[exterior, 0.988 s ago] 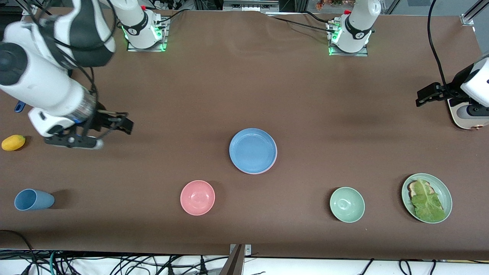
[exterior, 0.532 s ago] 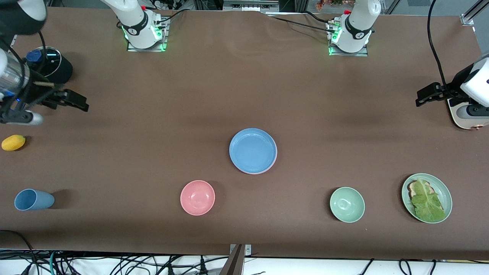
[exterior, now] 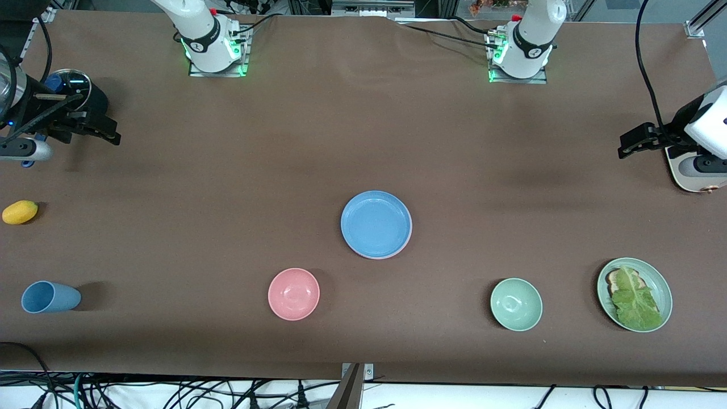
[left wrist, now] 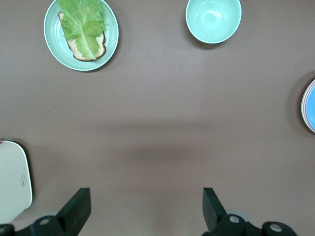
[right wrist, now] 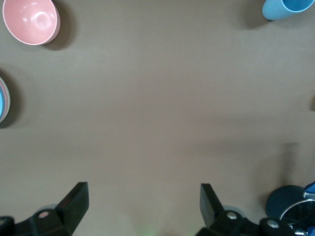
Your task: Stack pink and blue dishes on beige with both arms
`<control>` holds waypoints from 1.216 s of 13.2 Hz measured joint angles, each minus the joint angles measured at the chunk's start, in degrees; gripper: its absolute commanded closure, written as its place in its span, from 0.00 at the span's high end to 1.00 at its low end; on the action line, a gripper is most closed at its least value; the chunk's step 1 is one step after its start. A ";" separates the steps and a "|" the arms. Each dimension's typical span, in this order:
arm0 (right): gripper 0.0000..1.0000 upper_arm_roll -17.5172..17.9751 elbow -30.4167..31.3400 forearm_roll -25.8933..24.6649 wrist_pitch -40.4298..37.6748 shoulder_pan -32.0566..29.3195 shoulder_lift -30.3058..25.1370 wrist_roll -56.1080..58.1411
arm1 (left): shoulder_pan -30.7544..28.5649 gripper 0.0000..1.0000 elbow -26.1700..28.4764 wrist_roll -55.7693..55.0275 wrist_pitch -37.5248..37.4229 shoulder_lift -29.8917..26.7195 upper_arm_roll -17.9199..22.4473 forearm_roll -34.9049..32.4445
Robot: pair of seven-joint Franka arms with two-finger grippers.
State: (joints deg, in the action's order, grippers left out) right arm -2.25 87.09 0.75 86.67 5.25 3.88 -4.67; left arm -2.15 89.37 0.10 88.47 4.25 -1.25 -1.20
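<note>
While both arms are waiting apart, fingers spread and empty, the right gripper point(exterior: 105, 134) and left gripper point(exterior: 633, 142) are flanking the blue plate point(exterior: 376, 224), stacked midway between them.

table point(exterior: 318, 142): wide, covered in plain brown cloth, slightly rippled near the top edge
edge nearest the front camera: tangle of black cables point(exterior: 170, 392) on a white surface
top edge: metal frame point(exterior: 372, 8) and more cables
light: even, soft shadows

pink bowl point(exterior: 293, 293), green bowl point(exterior: 515, 304), cup point(exterior: 50, 297)
</note>
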 measured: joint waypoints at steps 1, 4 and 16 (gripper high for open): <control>1.00 0.00 0.00 -0.17 0.00 0.00 0.00 0.01 | 0.00 1.00 0.00 0.00 0.00 0.01 0.00 0.00; 1.00 0.00 0.00 -0.19 0.00 -0.01 0.00 0.26 | 0.00 1.00 0.00 0.00 0.00 0.11 0.00 0.00; 1.00 -0.23 -0.02 -0.24 -0.40 -0.54 -0.06 2.70 | 0.01 1.00 0.00 0.00 0.00 0.15 0.00 0.00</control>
